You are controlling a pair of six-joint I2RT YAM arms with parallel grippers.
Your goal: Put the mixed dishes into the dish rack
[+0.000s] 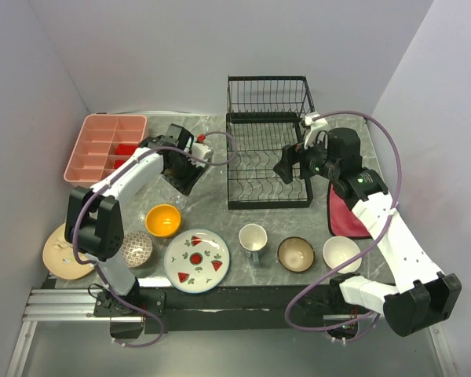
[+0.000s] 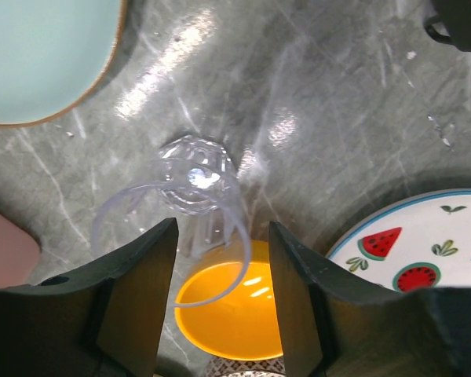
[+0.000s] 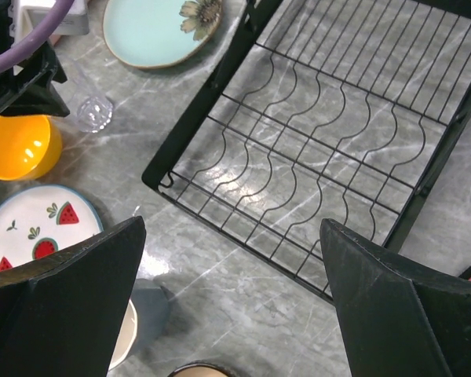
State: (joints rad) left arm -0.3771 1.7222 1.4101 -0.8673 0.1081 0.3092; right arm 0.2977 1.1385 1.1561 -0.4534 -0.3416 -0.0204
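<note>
The left fingers (image 2: 137,290) frame a clear glass (image 2: 192,184) standing on the tabletop (image 2: 337,102) beside the orange bowl (image 2: 228,314). They are partly apart and clamped on nothing, apparently lining up a grasp. The right fingers (image 3: 55,298), spread wide and empty, hover over the dish rack (image 1: 268,206), which holds no dishes yet.

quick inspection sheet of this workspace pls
surface: grey marble table, glossy
job's things: dish rack holds no dishes; clear glass, orange bowl, watermelon plate, mug and other dishes stand outside the rack
clutter: pink tray, red cloth
grippers: left gripper at the glass rim, grip unclear; right gripper open over the rack
cables: purple cable loops off each arm
surroundings: plain walls
</note>
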